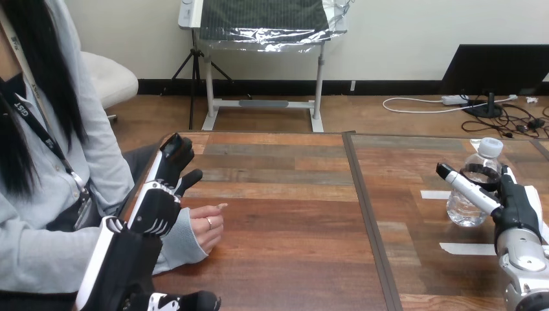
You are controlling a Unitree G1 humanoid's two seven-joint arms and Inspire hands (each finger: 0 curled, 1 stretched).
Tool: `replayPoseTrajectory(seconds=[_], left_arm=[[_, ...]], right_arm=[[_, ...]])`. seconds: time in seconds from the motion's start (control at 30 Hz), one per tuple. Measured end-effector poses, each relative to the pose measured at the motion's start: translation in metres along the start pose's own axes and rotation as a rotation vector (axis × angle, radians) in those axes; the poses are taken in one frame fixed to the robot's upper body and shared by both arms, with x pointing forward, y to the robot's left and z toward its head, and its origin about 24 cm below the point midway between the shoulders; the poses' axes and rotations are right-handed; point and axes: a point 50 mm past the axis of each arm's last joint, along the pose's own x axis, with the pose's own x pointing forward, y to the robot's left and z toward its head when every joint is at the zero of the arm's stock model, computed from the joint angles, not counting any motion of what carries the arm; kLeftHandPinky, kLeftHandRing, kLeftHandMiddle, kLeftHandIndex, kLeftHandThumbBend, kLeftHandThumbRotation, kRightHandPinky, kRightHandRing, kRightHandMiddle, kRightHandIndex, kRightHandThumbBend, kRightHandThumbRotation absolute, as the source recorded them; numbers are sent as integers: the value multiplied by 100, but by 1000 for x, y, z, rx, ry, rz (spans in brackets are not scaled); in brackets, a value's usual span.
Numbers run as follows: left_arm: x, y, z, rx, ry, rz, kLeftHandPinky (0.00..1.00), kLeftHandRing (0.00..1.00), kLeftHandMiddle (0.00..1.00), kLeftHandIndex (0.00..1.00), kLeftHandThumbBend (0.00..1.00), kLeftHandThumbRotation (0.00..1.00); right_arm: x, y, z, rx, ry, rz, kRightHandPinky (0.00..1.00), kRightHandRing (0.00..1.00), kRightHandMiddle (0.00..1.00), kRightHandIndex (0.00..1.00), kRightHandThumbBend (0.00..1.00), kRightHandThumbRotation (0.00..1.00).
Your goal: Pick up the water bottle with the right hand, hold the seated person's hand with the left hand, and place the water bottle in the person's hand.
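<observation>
Nearest on the left, the robot's left forearm (120, 265) rises from the bottom edge over the left edge of the wooden counter (285, 259). On the near right, the right forearm (526, 269) comes in from the lower right corner, with a strip of white tape (467, 248) on the counter just to its left.

A little farther in, the person's hand (208, 230) rests on the counter near its left edge, fingers loosely curled, its grey sleeve reaching back under the robot's arm. The left robot hand (155, 208) sits over that sleeve at the wrist. Its fingers stretch away toward the far left corner, fairly straight, with the thumb sticking out to the right. They are wide and not wrapped round the person's hand.

On the right part of the counter, past a dark seam (368, 214), the clear water bottle (465, 210) stands upright with its white cap on. The right robot hand (518, 207) is closed on it from the right, thumb across the near side and fingers round the far side. A second tape strip (434, 194) lies just left of the bottle.
</observation>
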Motion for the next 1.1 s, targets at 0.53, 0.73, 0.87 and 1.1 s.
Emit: replayPoseTrajectory(seconds=[0.53, 0.73, 0.87, 1.1], left_arm=[[0, 3, 8, 9, -18, -11, 90, 96, 97, 95, 100, 56], [0, 3, 12, 10, -31, -15, 90, 97, 98, 95, 100, 56], [-1, 3, 15, 5, -37, -11, 90, 97, 98, 94, 100, 56], [-3, 3, 19, 27, -54, -3, 81, 92, 95, 92, 100, 61]], right_arm=[[3, 1, 10, 19, 13, -42, 70, 77, 80, 82, 95, 7], [4, 1, 13, 44, 13, -74, 60, 67, 71, 70, 92, 2], [4, 1, 15, 54, 15, -94, 51, 58, 63, 61, 90, 1], [5, 0, 15, 61, 21, -118, 46, 52, 55, 51, 88, 0]])
